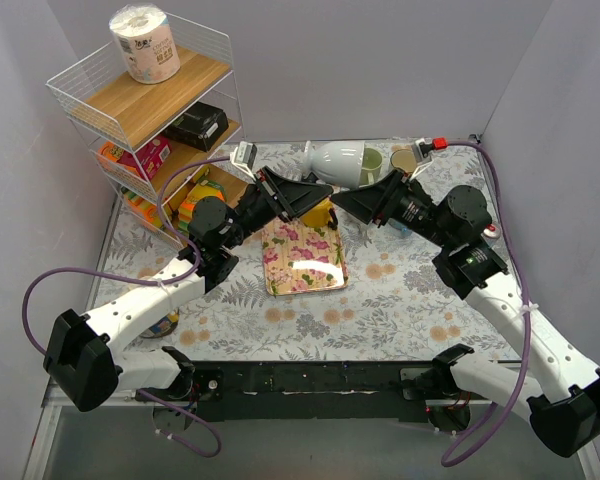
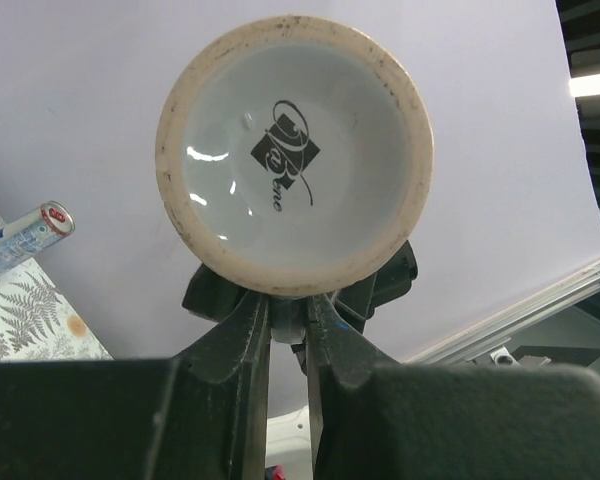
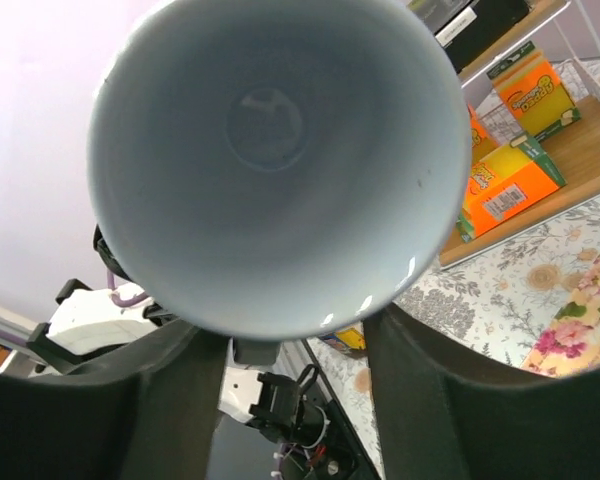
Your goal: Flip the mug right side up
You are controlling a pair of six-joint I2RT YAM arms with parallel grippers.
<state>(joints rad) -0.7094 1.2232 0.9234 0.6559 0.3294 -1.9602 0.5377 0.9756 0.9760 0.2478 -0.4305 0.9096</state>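
Mug (image 1: 335, 163) lies sideways, off the table. Right gripper (image 3: 280, 345) jaws straddle its mouth; left gripper (image 2: 288, 325) nearly closed beneath base; grips cannot be confirmed. Rotate slowly, mouth upward, before lowering

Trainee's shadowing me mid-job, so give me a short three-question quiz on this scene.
1. True or false: the mug has its mouth pointing straight up.
2. Which wrist camera looks into the mug's mouth? A left; B right; C neither.
3. What stands on the top tier of the wire shelf?
Key: 1 false, it lies on its side; 2 B; 3 a paper roll.
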